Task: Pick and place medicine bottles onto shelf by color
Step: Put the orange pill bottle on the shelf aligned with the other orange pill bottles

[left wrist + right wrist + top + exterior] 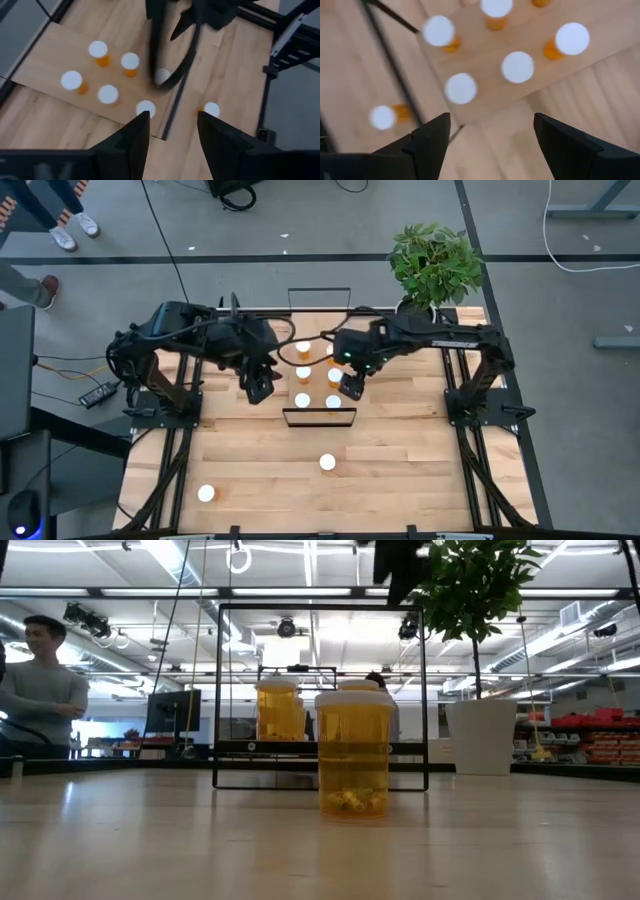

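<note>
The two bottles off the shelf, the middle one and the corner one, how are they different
The middle bottle stands near the table's centre, just in front of the shelf; the corner bottle stands farther out, toward the left front corner. The middle bottle is nearer the right end effector, the corner bottle nearer the left end effector. Both stand upright with white caps, untouched.

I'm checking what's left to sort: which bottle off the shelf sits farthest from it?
The bottle near the table's front left corner. The other loose bottle stands just in front of the shelf, much closer.
</note>
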Controlling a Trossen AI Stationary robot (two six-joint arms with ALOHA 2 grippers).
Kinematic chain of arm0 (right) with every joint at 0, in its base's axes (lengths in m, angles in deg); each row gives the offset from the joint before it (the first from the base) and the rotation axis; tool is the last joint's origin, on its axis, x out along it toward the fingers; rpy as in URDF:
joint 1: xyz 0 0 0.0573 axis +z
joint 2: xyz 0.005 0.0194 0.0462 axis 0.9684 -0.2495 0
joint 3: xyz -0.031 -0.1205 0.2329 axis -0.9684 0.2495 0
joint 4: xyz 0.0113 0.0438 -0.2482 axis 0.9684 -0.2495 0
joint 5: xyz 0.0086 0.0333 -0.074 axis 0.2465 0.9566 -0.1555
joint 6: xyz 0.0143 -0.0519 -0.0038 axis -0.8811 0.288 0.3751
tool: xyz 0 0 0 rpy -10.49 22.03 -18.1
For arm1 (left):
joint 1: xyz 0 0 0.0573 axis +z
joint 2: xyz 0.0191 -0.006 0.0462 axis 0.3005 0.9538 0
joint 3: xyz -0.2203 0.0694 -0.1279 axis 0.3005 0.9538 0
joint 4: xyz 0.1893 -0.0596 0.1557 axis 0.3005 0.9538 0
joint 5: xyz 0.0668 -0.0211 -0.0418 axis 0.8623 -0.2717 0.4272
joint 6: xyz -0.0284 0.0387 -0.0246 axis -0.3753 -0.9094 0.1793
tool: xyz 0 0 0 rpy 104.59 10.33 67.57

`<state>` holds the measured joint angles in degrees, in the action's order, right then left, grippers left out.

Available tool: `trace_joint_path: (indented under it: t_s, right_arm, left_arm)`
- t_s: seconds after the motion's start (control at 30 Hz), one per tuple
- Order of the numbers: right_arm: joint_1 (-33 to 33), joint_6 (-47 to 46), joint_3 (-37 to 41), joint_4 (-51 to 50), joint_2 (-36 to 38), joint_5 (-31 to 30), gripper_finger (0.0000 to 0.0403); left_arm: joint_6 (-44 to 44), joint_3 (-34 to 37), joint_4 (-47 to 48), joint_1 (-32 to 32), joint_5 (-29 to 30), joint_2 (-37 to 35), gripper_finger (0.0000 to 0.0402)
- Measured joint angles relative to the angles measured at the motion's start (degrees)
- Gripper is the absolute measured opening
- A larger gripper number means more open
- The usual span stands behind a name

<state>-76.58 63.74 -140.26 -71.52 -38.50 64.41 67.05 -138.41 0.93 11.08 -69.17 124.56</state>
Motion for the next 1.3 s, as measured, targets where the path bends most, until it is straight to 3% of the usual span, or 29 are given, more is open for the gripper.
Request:
trace_joint_path:
  t_s: [0.17,0.4,0.7,0.97,1.3]
  right_arm:
    - [5.6,-6.4,0.0,0.8,4.3,-0.9,0.0294]
    - [16.2,-13.6,0.1,0.0,7.0,-9.6,0.0294]
    - [27.8,-23.9,0.2,0.0,6.5,-17.9,0.0294]
    - [32.0,-28.5,0.4,-0.6,6.5,-25.1,0.0294]
    - [32.2,-27.8,0.4,-1.0,6.5,-27.3,0.0294]
  left_arm:
    - [3.3,0.0,0.0,-4.9,0.0,0.0,0.0172]
    - [11.8,5.6,0.0,-11.8,-0.2,0.4,0.0172]
    - [23.3,19.2,0.1,-21.8,-11.2,0.4,0.0177]
    - [29.8,32.5,-0.3,-31.0,-16.1,0.4,0.0232]
    - [38.3,44.2,-4.4,-37.5,-25.3,0.4,0.0304]
